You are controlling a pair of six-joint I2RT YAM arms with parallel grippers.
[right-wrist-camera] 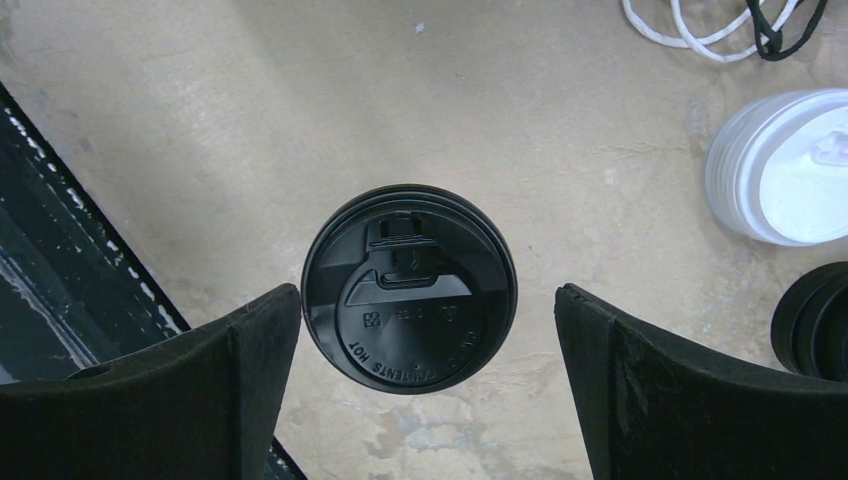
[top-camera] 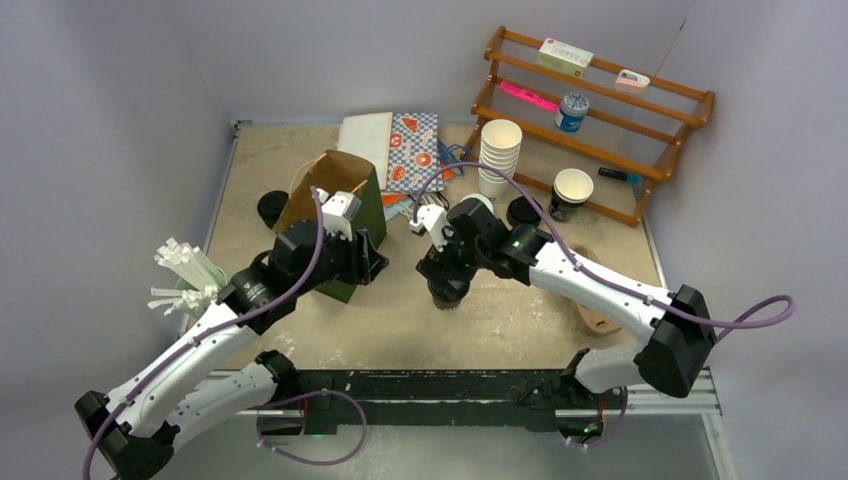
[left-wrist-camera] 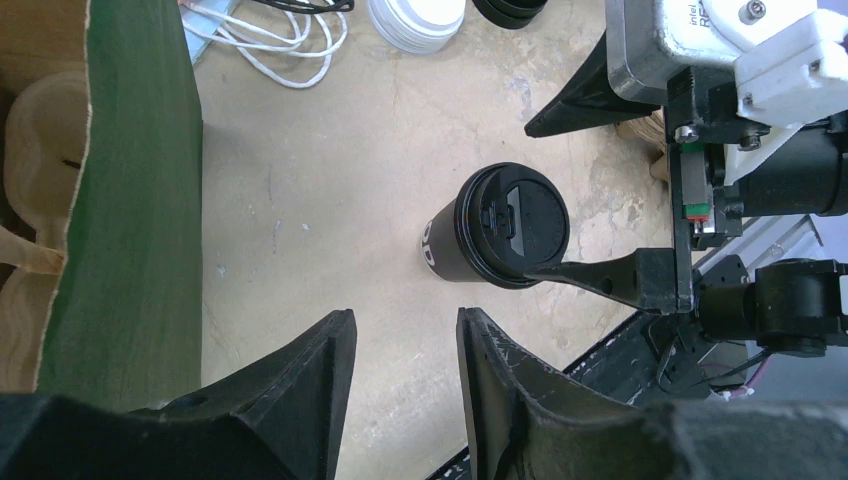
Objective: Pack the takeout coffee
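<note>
From my right wrist, I am looking straight down on the takeout coffee [right-wrist-camera: 410,290], which is standing upright on the tabletop [right-wrist-camera: 250,100] with a black lid on it. My right hand [right-wrist-camera: 428,300] is hanging spread wide around it, one finger [right-wrist-camera: 200,390] just at the lid's rim and the other clear of it, gripping nothing. A stack of white lids [right-wrist-camera: 790,180] is lying off to one side. From my left wrist, my left hand [left-wrist-camera: 400,370] is pointing toward the same cup with its jaws parted and nothing between them, and the green paper bag [left-wrist-camera: 130,220] is standing just beside it. From above, the coffee is sitting mid-tabletop under my right hand, near the bag and outside it.
</note>
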